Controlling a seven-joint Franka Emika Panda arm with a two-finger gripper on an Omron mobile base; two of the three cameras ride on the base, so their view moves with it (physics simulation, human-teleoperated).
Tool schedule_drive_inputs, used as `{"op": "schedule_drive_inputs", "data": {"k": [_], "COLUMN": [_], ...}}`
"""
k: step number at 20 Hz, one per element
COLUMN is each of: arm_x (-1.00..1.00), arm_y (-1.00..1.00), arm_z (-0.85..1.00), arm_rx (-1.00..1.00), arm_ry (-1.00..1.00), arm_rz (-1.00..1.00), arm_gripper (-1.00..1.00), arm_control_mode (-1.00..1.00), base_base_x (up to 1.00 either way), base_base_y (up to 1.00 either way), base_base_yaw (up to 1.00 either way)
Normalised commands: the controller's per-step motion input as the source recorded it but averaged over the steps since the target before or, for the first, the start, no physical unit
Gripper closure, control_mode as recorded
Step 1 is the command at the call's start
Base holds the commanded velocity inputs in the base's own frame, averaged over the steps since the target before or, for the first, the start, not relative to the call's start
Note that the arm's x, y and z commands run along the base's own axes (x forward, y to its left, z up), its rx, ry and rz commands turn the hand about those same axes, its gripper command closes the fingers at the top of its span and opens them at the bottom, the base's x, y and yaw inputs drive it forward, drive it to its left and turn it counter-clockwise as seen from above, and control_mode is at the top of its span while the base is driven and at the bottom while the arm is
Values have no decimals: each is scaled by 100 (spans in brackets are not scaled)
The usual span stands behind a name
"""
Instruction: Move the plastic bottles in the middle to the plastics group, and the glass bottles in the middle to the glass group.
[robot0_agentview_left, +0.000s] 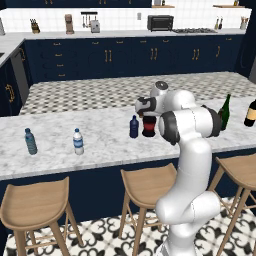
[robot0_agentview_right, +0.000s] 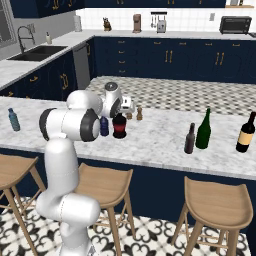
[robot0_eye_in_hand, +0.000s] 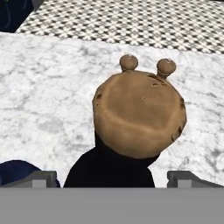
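Note:
My gripper (robot0_eye_in_hand: 116, 177) hangs open just above the squat red-labelled glass bottle (robot0_agentview_left: 148, 128), its fingertips (robot0_eye_in_hand: 43, 178) either side of the bottle's brown cork top (robot0_eye_in_hand: 139, 113), apart from it. The navy-blue plastic bottle (robot0_agentview_left: 134, 127) stands right beside it on the left. A tiny brown bottle (robot0_agentview_right: 139, 114) stands just behind. The slim dark bottle (robot0_agentview_right: 189, 139) stands next to the green wine bottle (robot0_agentview_right: 203, 130), with the cream-labelled wine bottle (robot0_agentview_right: 245, 132) further right. The teal water bottle (robot0_agentview_left: 31, 141) and the white-labelled one (robot0_agentview_left: 78, 141) stand far left.
All the bottles stand on a long marble island counter (robot0_agentview_left: 105, 145). Wooden stools (robot0_agentview_left: 147, 187) line its near side. A second small brown top (robot0_eye_in_hand: 166, 67) shows beside the tiny bottle. My own arm (robot0_agentview_left: 192, 125) blocks part of the counter's right half.

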Motion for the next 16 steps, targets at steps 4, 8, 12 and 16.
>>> {"op": "schedule_drive_inputs", "data": {"k": [4,8,12,16], "arm_x": [0,0,0,-2], "arm_y": [0,0,-20,-72], "arm_z": [0,0,3,27], "arm_rx": [0,0,0,0], "arm_ry": [0,0,0,0], "arm_rz": [0,0,0,0], "arm_gripper": [100,100,100,100], "arm_control_mode": [-100,-100,-100,-100], "base_base_x": [0,0,0,0], "base_base_y": [0,0,0,0], "base_base_yaw": [0,0,0,0]}}
